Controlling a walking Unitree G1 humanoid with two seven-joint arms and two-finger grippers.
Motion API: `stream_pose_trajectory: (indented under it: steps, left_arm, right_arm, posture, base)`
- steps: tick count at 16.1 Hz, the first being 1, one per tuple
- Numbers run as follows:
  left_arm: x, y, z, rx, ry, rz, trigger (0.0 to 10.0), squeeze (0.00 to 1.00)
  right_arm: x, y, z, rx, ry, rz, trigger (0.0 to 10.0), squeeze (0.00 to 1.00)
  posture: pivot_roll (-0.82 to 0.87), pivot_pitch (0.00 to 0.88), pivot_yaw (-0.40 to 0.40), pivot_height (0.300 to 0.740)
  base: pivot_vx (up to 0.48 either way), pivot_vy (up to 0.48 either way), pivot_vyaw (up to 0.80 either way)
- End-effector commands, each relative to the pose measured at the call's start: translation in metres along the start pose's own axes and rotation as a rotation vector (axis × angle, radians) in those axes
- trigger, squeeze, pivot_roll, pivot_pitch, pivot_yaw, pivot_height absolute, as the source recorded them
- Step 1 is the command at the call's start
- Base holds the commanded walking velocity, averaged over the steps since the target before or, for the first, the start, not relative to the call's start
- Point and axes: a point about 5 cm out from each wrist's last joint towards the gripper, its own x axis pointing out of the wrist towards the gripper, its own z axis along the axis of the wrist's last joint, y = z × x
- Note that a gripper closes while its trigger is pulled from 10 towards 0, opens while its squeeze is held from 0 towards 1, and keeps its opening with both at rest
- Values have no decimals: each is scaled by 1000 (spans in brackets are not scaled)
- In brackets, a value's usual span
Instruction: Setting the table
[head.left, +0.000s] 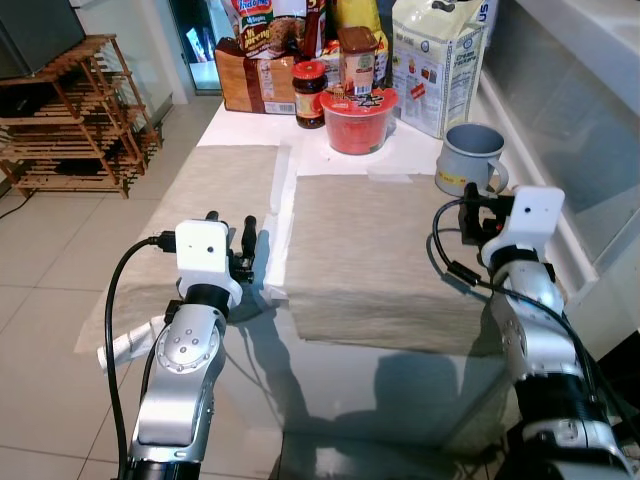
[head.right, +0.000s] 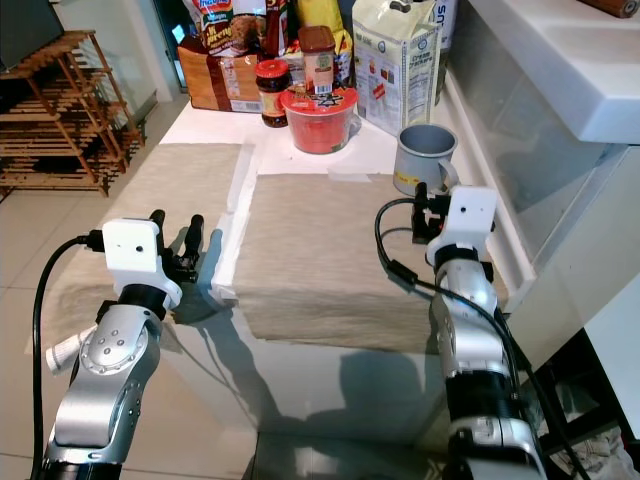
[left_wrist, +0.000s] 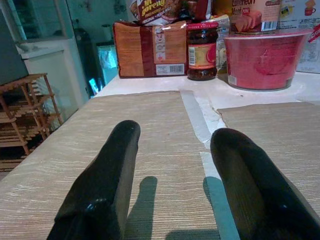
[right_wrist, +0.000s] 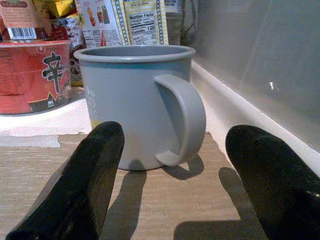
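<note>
1. Desk (head.left: 250, 125): white-topped; two beige woven placemats are laid on it side by side.
2. Left placemat (head.left: 215, 180): spread over the desk's left part, its near edge at the desk's front.
3. Right placemat (head.left: 385, 260): set just beside the left one, a strip of white desk being seen between them.
4. Grey mug (right_wrist: 137, 112): stood upright on the far right corner of the right placemat, handle turned toward the right claw.
5. Right claw (right_wrist: 167, 192): fingers held apart, pointed at the mug, which is framed between them but not touched.
6. Left claw (left_wrist: 172, 187): fingers held apart, nothing gripped, poised over the left placemat's right edge.
7. Red noodle bowl (head.left: 358, 120), dark jar (head.left: 309, 93), brown packet (head.left: 250, 80) and white carton (head.left: 435, 60): grouped at the desk's far end.
8. Wooden rack (head.left: 70, 115): stood on the tiled floor to the left.
</note>
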Motion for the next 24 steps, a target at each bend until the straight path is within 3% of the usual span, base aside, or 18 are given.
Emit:
stream_pose_trajectory:
  steps: [1, 8, 9, 10, 24]
  left_arm:
    - [-1, 2, 2, 4, -4, 5, 10000, 0]
    - [-4, 6, 3, 13, -6, 25, 10000, 0]
    - [-5, 5, 3, 14, -5, 26, 10000, 0]
    - [-5, 6, 4, 15, -5, 28, 10000, 0]
    - [-4, 4, 2, 11, 6, 31, 10000, 0]
  right_arm:
    - [3, 2, -6, -18, 24, 16, 10000, 0]
    - [20, 7, -10, -12, 51, 25, 10000, 0]
    - [22, 9, -11, 22, 66, 19, 8980, 0]
    - [23, 11, -11, 32, 72, 21, 0, 0]
    - [19, 28, -10, 56, 25, 105, 0, 0]
  posture:
    - [-73, 0, 79, 740]
    - [-41, 0, 71, 740]
    - [-38, 0, 70, 740]
    - [-38, 0, 70, 740]
    - [-51, 0, 64, 740]
  base:
    - [0, 0, 0]
    - [0, 0, 0]
    - [0, 0, 0]
    - [0, 0, 0]
    - [0, 0, 0]
